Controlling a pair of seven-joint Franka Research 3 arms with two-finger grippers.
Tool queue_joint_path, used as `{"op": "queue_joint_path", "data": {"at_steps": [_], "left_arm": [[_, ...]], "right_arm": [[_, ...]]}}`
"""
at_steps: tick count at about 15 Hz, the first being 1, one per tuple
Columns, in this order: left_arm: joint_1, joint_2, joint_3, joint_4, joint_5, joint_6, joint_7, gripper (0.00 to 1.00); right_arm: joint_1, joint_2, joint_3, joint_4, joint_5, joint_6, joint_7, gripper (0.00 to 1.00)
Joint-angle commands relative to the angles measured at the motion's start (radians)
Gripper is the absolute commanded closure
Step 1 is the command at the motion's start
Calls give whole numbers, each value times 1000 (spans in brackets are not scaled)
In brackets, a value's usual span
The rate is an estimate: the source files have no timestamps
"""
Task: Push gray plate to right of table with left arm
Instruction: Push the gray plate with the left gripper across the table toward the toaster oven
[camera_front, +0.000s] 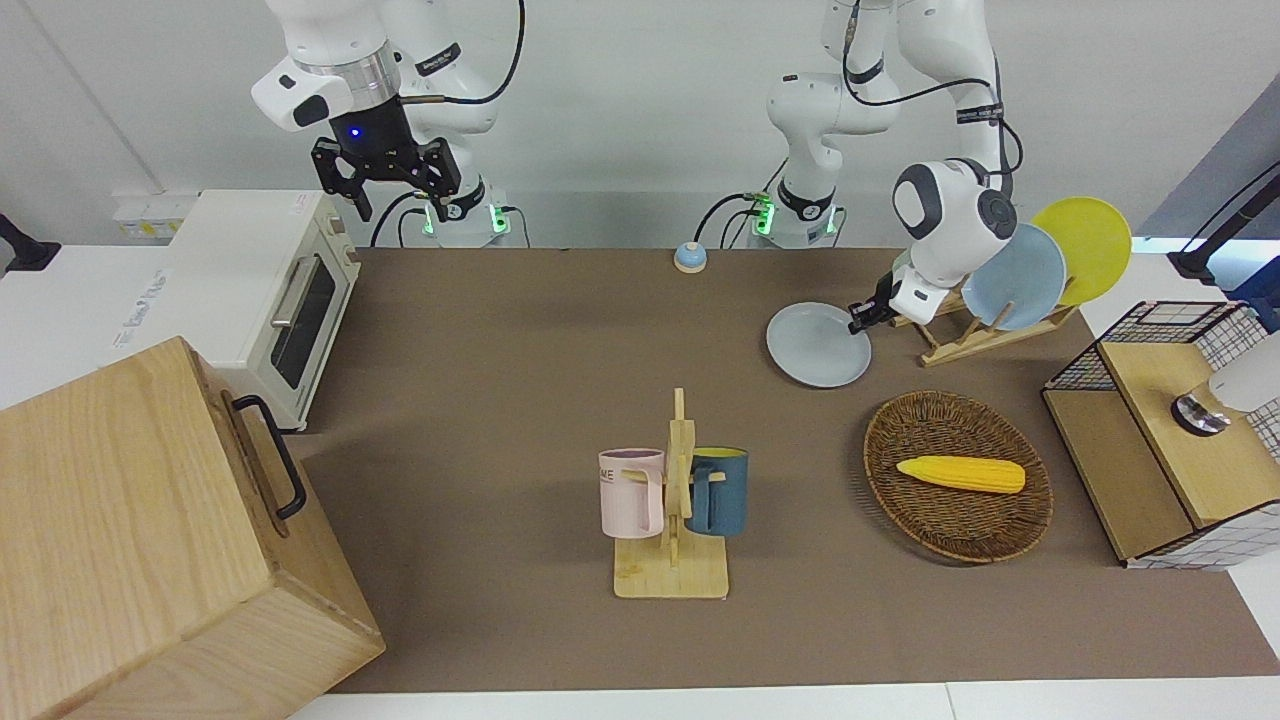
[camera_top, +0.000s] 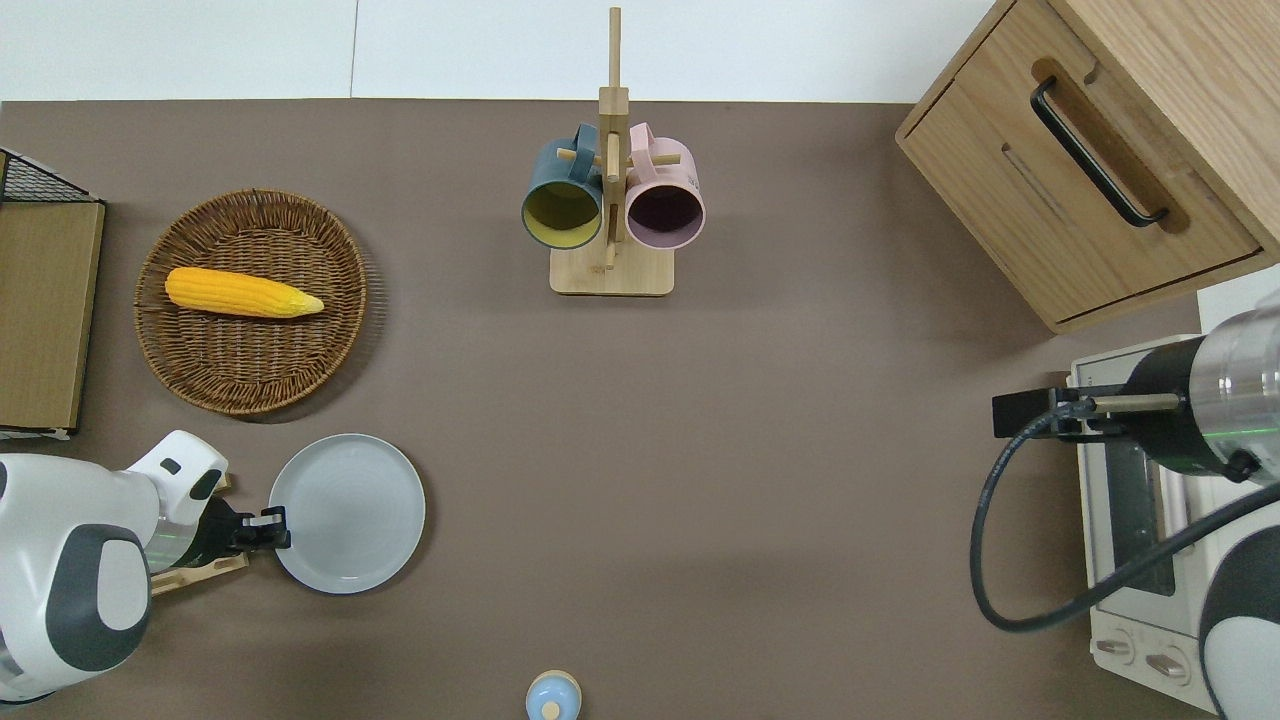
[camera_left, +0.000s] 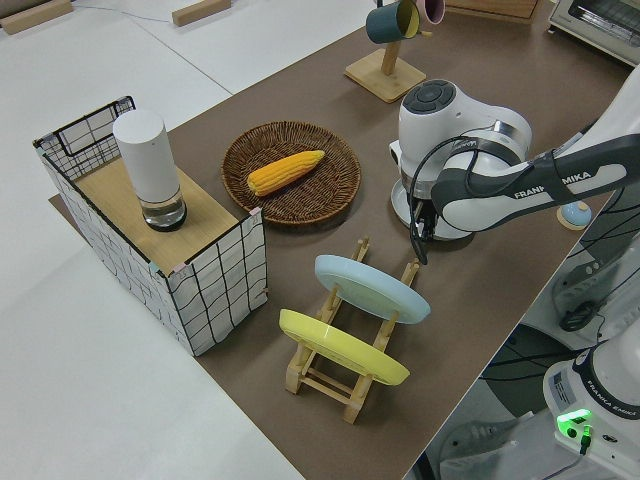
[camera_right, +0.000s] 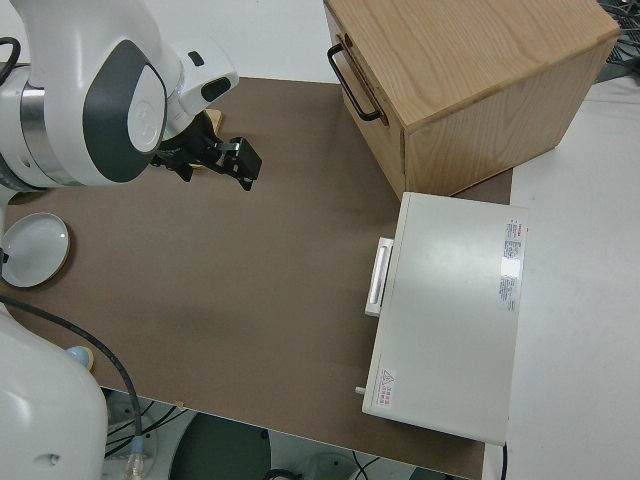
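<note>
The gray plate (camera_front: 818, 345) lies flat on the brown table (camera_front: 520, 350), toward the left arm's end and nearer to the robots than the wicker basket. It also shows in the overhead view (camera_top: 347, 513) and the right side view (camera_right: 35, 248). My left gripper (camera_front: 860, 317) is low at the table, against the plate's rim on the side toward the left arm's end (camera_top: 270, 530). In the left side view the arm hides most of the plate. My right arm is parked, its gripper (camera_front: 402, 200) open and empty.
A wooden rack holds a sky-blue plate (camera_front: 1020, 278) and a yellow plate (camera_front: 1090, 245) beside the left gripper. A wicker basket (camera_front: 890, 420) holds a corn cob (camera_front: 960, 473). A mug stand (camera_front: 672, 575), a toaster oven (camera_front: 260, 290), a wooden cabinet (camera_front: 130, 540) and a small blue knob (camera_front: 690, 258) are also on the table.
</note>
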Motion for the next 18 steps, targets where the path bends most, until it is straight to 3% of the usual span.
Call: {"op": "queue_joint_path", "data": {"at_steps": [1, 3, 11, 18], "left_arm": [[-25, -14, -50, -39, -45, 24, -58, 1000], [-57, -14, -71, -39, -77, 29, -75, 1000], [-88, -11, -278, -56, -194, 119, -299, 1000], [-110, -6, -537, -54, -219, 256, -673, 1000]], "right_arm": [[-25, -27, 15, -27, 22, -1, 10, 5], [-25, -27, 15, -27, 22, 0, 10, 5], [-25, -27, 15, -27, 22, 0, 10, 5], [-25, -27, 15, -27, 22, 0, 10, 5]]}}
